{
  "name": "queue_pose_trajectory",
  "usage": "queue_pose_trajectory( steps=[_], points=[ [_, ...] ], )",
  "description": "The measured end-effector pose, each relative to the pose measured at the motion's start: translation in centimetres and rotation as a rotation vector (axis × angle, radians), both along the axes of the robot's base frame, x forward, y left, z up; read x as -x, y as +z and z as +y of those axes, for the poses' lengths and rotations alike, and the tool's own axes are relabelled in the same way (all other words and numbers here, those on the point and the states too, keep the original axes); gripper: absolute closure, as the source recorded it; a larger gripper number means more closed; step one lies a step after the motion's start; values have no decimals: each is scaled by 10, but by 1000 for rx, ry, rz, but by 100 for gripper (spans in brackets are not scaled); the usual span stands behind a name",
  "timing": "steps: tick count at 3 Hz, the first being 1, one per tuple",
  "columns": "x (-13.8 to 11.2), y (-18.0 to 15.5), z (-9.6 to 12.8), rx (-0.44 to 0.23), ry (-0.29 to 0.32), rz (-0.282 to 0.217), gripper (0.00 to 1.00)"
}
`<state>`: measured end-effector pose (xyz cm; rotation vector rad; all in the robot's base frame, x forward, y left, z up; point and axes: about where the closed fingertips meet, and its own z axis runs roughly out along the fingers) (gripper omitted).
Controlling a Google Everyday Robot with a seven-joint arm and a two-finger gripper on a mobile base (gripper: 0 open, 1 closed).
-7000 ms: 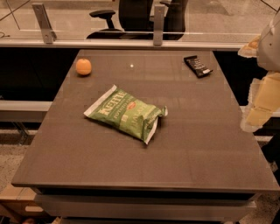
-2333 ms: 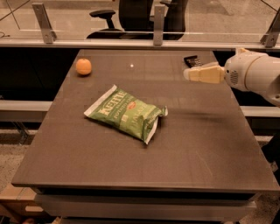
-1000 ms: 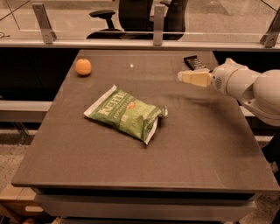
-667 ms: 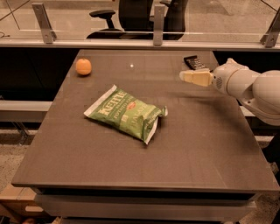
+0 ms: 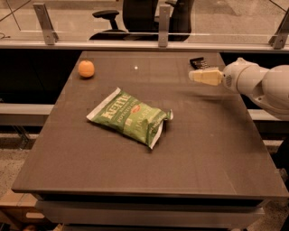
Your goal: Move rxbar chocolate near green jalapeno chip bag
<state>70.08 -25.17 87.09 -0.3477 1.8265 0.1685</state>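
rxbar chocolate [image 5: 198, 62]: flat on the surface [image 5: 203, 153], close to the far right corner, just short of the far edge. only its far part shows; the near part is hidden behind the pincer.
bar axis: the visible part looks to run diagonally, far-left to near-right. which end is which cannot be told.
green jalapeno chip bag [image 5: 131, 116]: lying flat around the middle of the surface, a bit toward the left edge. long axis diagonal, one white sealed end toward the far left corner, the other toward the near right. "kettle" lettering sits at the left end, face up.
bar vs bag: well apart, bare surface between them.
pincer [image 5: 194, 75]: cream coloured, over the surface by the far right corner, just on the near side of the bar and overlapping it in view. points left toward the left edge, roughly level.
pincer state: cannot tell how far open it is. cannot tell if it touches the bar; the bar does not look gripped.
arm [image 5: 271, 90]: comes in over the right edge, thick white forearm, rounded wrist [image 5: 237, 76] just behind the pincer, all lying close to horizontal.
orange fruit [image 5: 86, 69]: near the far left corner, well apart from the bag and the bar.
background: office chair [image 5: 135, 13] beyond the far edge.
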Motion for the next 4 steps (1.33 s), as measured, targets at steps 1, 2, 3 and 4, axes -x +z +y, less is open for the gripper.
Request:
queue_pose_trajectory(
  steps=[1, 2, 3, 4],
  points=[
    [-13, 6, -4, 34, 13, 16, 0],
    [-26, 5, -1, 55, 36, 41, 0],
    [-37, -5, 7, 61, 55, 70, 0],
    [-46, -17, 14, 56, 65, 90, 0]
  ],
)
